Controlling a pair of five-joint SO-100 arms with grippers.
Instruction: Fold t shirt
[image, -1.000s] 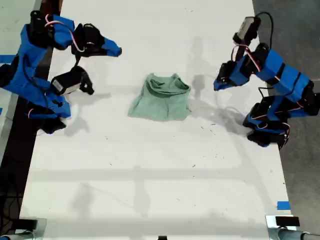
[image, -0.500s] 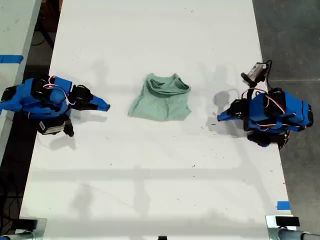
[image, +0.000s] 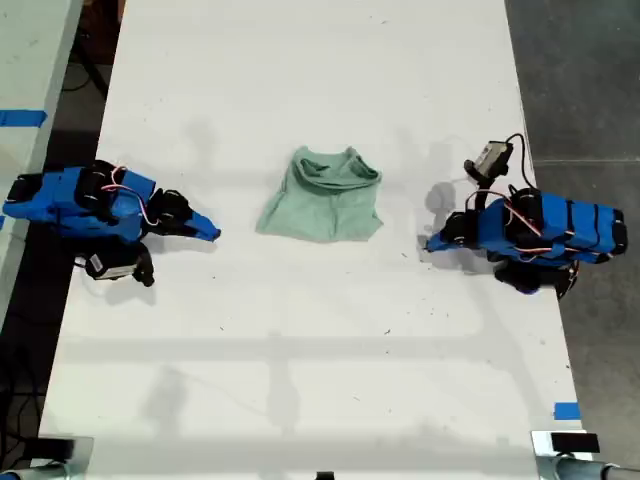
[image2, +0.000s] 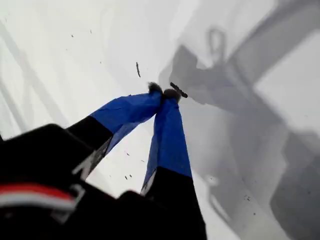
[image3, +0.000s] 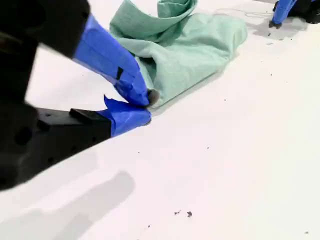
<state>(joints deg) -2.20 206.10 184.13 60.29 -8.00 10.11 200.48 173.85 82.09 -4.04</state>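
Broadly, a white tabletop (image: 300, 380) fills the exterior view, flecked with dark specks. The t shirt (image: 323, 197), pale mint green and wrinkled, is seen lying bunched on it just above the frame's centre, neckline toward the top. The first hand (image: 432, 243) is found low over the tabletop at centre right of the exterior view, apart from the cloth, its jaws pressed together on nothing. The second hand (image: 212, 234) is placed at centre left, likewise pressed together and empty, apart from the cloth.
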